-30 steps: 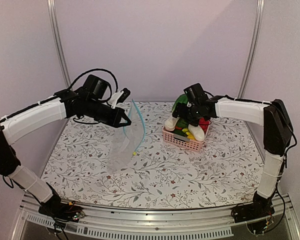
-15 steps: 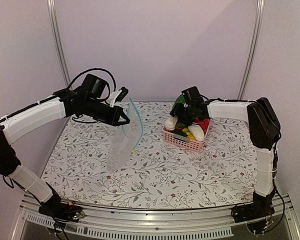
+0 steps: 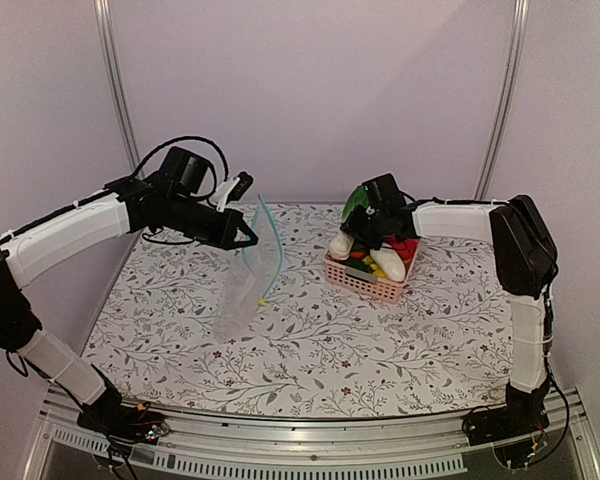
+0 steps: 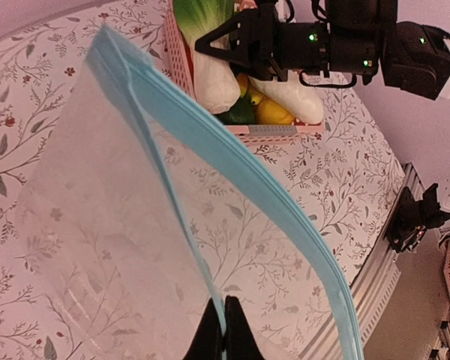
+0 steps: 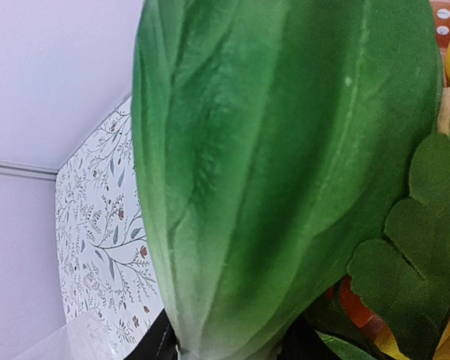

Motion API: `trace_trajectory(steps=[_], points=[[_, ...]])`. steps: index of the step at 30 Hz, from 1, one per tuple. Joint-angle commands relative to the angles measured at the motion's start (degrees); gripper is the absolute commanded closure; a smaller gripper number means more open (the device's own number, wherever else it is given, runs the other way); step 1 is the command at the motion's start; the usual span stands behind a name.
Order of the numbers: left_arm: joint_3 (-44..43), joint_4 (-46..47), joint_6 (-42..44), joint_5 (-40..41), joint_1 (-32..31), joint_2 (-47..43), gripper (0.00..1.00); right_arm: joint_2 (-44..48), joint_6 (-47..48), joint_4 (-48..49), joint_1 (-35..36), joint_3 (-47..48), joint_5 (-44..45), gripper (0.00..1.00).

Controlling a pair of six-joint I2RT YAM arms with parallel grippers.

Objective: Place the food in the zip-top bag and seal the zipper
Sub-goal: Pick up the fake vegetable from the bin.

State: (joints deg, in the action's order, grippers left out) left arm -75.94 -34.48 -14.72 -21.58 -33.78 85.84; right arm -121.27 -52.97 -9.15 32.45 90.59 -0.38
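Note:
My left gripper [image 3: 250, 240] is shut on one lip of the clear zip-top bag [image 3: 242, 288] and holds it up, its lower end on the table. In the left wrist view the fingertips [image 4: 223, 330] pinch the near light-blue zipper [image 4: 165, 195]; the far strip [image 4: 247, 172] bows away, so the mouth gapes. My right gripper [image 3: 368, 222] is at the pink basket [image 3: 365, 283], its fingers [image 5: 161, 341] on both sides of the bok choy [image 5: 285, 150], which leans against the basket's left end [image 3: 348, 228]. A red fruit [image 3: 408, 247] lies in the basket. The peach fruit is not discernible.
The basket [image 4: 247, 131] also holds a second white-stemmed vegetable [image 3: 392, 264] and yellow pieces [image 4: 274, 111]. The floral tablecloth [image 3: 330, 350] covers the table. Metal posts [image 3: 115, 90] stand at the back corners, with a wall behind.
My left gripper has kept almost still with the bag. My right arm's elbow has swung left and the gripper has pushed a little further onto the bok choy.

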Motion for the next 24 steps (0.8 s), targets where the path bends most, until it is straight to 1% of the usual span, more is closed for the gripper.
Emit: trace_trajectory(steps=[1, 7, 12, 15, 24], points=[[1.1, 1.3, -0.3, -0.3, 1.1, -0.7, 1.00, 0.5, -0.4, 2.6, -0.2, -0.5, -0.7, 0.68], [1.1, 1.3, -0.5, -0.9, 1.8, -1.0, 1.00, 3.7, 0.5, 2.7, -0.2, -1.6, -1.3, 0.70], [1.1, 1.6, -1.0, -1.6, 2.4, -1.3, 1.00, 9.2, 2.1, 2.6, -0.3, -4.2, 0.1, 0.71], [1.1, 1.7, -1.3, -2.3, 2.7, -1.4, 1.00, 12.8, 3.3, 2.5, -0.3, -5.8, 2.6, 0.71], [1.2, 1.9, -1.2, -2.7, 3.3, -1.8, 1.00, 22.6, 7.3, 2.0, 0.2, -9.7, 3.6, 0.71]])
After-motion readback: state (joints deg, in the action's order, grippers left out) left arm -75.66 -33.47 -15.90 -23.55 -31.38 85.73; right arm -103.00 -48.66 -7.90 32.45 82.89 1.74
